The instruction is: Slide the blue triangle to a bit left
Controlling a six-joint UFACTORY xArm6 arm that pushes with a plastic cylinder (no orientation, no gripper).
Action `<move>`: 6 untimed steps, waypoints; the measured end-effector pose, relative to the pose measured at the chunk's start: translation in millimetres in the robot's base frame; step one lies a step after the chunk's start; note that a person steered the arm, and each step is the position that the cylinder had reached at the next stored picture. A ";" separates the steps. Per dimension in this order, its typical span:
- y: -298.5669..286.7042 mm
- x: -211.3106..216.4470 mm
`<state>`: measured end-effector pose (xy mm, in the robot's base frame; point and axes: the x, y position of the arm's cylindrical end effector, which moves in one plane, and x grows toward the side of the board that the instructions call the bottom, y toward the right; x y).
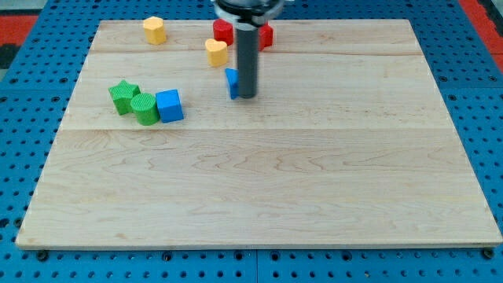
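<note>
**On the bench: tip set against the blue triangle's right side**

At the view's left of the bench (259,204), a green star (123,95), a green cylinder (145,108) and a blue cube (169,105) sit bunched together, each touching its neighbour. Above them, near the top edge, a yellow block (154,30) stands alone; its shape is hard to make out.

Toward the middle, a yellow heart (216,52) lies just up and left of the blue triangle (232,82), near it but apart. The blue triangle shows only as a sliver, because the rod stands in front of its right part. My tip (247,96) rests touching or all but touching that right side. This placing makes sense for the job: a push from the right sends the block toward the view's left.

There is no hand on this arm, so no opening or hold can be told; the rod merely leans on things.

Behind the rod, two red blocks, one red block (223,31) to its left and another red block (266,34) to its right, sit near the top edge, clear of the path.

I judge the way left is open for a short slide. The blue cube is the nearest thing in line, well apart, and only a long push would reach it. The yellow heart could be clipped if the push drifts upward.
</note>
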<state>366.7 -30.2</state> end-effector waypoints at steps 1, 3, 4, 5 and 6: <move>-40.4 -6.5; 43.9 5.4; 50.0 -28.7; -4.1 -47.2; -23.7 -49.6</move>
